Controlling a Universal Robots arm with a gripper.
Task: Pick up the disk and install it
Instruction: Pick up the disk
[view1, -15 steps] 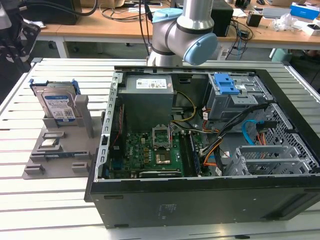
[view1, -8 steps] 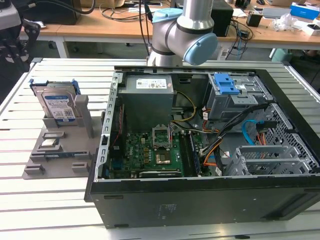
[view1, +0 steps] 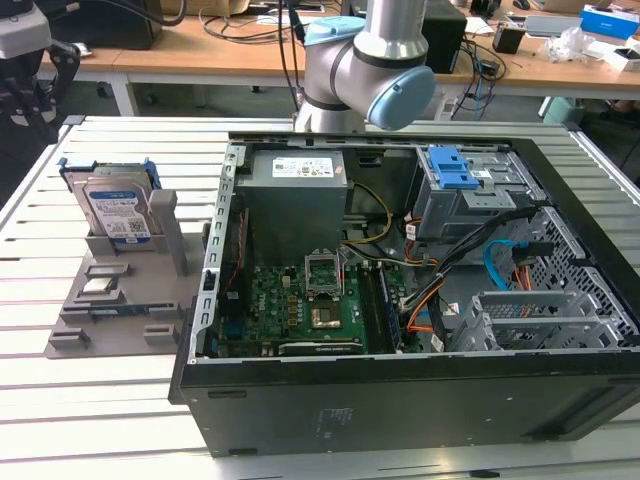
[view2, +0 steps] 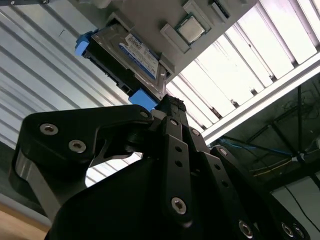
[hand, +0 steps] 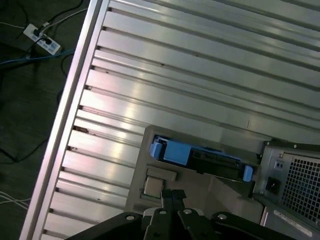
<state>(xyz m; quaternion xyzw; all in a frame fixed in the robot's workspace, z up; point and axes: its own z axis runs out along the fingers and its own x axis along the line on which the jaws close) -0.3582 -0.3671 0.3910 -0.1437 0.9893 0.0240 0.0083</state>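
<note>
- Your jaws are clenched together with nothing between them; the fingertips (hand: 172, 196) sit tip to tip in the first wrist view.
- In both wrist views the black fingertips (view2: 170, 106) point toward the disk (view2: 131, 54). They hang over the grey holder (hand: 220, 187) and are not gripping anything.
- The disk (hand: 200, 156) is nearest to them and shows its upper edge and the blue caddy corners in the first wrist view.
- In the exterior view you find the disk (view1: 118, 205) at about nine o'clock from the open computer case (view1: 400, 400), parked in a slot of the grey holder (view1: 170, 240).
- It stands on edge, leaning back a little, with its labelled flat face turned toward six o'clock. Its long axis looks upright, with the lower end sunk in the slot, so you cannot be sure of it.
- A small square chip (view1: 97, 285) lies on the holder just at six o'clock from the disk; it also shows in the second wrist view (view2: 191, 30).
- Inside the case, the grey power supply (view1: 295, 190) is at twelve o'clock of the green motherboard (view1: 300, 310). A bright blue latch piece (view1: 447, 165) sits on the drive cage at two o'clock.
- Your arm (view1: 370, 70) rises at twelve o'clock beyond the case.
- Holder and case both rest on the slatted metal worktop (view1: 60, 410).
</note>
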